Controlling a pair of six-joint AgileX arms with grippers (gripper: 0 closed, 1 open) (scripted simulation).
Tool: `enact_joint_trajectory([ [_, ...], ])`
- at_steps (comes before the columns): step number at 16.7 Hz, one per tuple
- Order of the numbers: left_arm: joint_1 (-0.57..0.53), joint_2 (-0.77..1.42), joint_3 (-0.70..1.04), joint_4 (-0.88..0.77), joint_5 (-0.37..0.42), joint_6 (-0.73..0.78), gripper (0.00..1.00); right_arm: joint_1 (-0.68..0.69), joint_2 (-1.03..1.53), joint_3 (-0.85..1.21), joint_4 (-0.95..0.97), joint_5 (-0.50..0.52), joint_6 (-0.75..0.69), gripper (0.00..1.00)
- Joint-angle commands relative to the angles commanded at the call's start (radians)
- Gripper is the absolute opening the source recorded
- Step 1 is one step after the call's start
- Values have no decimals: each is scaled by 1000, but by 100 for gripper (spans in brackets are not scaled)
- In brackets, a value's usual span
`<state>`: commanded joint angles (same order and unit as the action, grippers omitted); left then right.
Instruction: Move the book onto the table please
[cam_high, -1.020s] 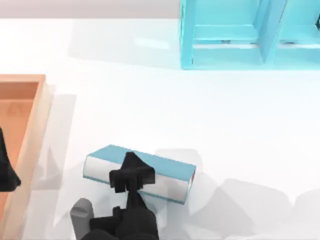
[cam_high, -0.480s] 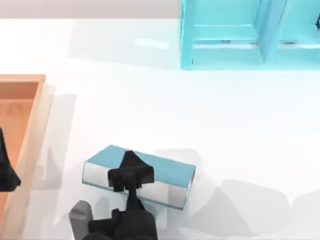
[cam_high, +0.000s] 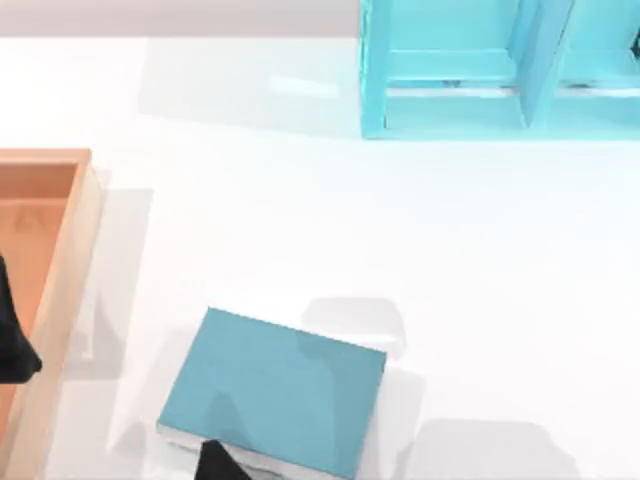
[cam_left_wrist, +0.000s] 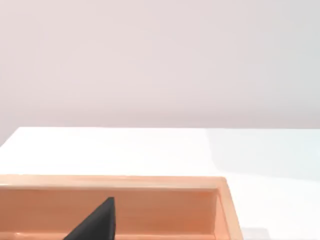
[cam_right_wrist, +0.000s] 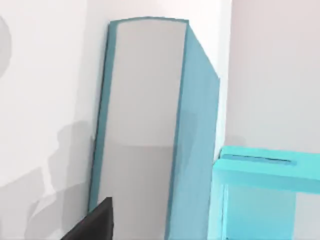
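Observation:
The teal-blue book (cam_high: 275, 390) lies flat on the white table (cam_high: 450, 260), cover up, near the front edge left of centre. Its white page edges (cam_right_wrist: 142, 125) face my right wrist camera. My right gripper (cam_high: 218, 458) pokes in as a black tip at the front edge of the book and holds nothing. One of its fingers (cam_right_wrist: 95, 222) shows, close by the book. My left arm (cam_high: 12, 340) is parked at the table's left edge over the tray, one finger (cam_left_wrist: 97, 222) showing.
An orange-brown wooden tray (cam_high: 60, 260) with a raised rim (cam_left_wrist: 150, 182) sits at the left. A light-blue compartmented shelf (cam_high: 480, 80) stands at the back right, and part of the shelf (cam_right_wrist: 260, 170) shows beyond the book. Bare table lies between them.
The book was standing on its edge in my right gripper. It has been let go and has tipped flat, cover up. The right arm has pulled back toward the front edge.

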<state>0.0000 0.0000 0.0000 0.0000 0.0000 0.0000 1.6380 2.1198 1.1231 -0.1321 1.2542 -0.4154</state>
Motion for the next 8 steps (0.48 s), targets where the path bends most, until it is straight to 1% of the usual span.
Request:
enact_joint_trajectory([
  [4,0,0,0,0,0,0,100,113,36,102,-357,35,311,100],
  [8,0,0,0,0,0,0,100,161,56,194,-698,58,569,100],
])
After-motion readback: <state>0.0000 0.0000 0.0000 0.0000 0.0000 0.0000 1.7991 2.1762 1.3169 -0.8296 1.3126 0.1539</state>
